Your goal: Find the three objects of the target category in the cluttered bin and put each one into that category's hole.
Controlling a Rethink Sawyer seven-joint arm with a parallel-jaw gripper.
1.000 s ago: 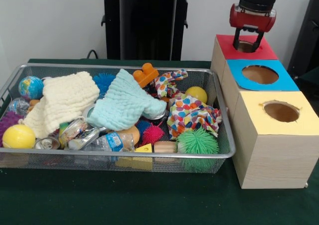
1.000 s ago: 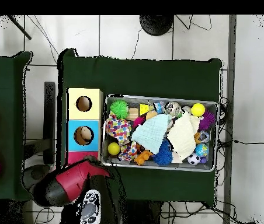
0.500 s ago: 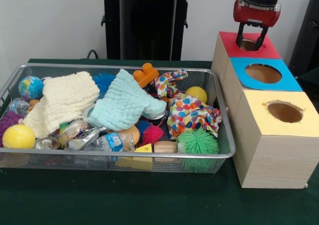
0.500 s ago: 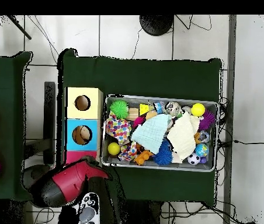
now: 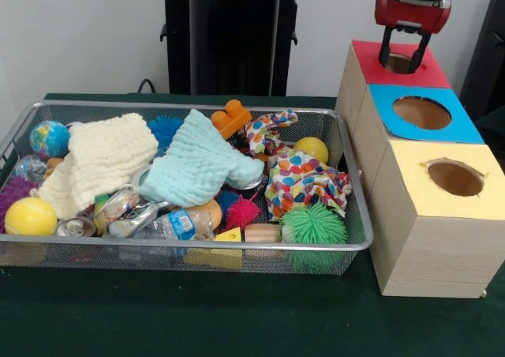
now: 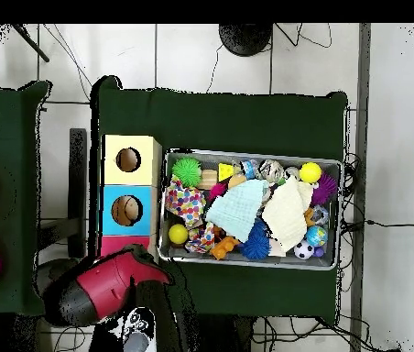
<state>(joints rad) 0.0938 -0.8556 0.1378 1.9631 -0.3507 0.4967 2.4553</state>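
Note:
My gripper hangs open and empty at the back right, its fingertips inside the hole in the red top of the wooden box. The box also has a blue-topped hole and a yellow-topped hole. In the overhead view the red arm covers the gripper and the red section. The wire bin holds a cream cloth, a mint cloth, a patterned cloth, a green spiky ball, yellow balls, an orange block, cans and a bottle.
The bin stands right beside the box on the dark green table. A black pedestal rises behind the bin. A globe ball and a purple spiky ball lie at the bin's left end.
My gripper has risen and drifted right with its fingertips still in the red hole. The wooden box has tilted up slightly at its red end. The bin's contents have not moved.

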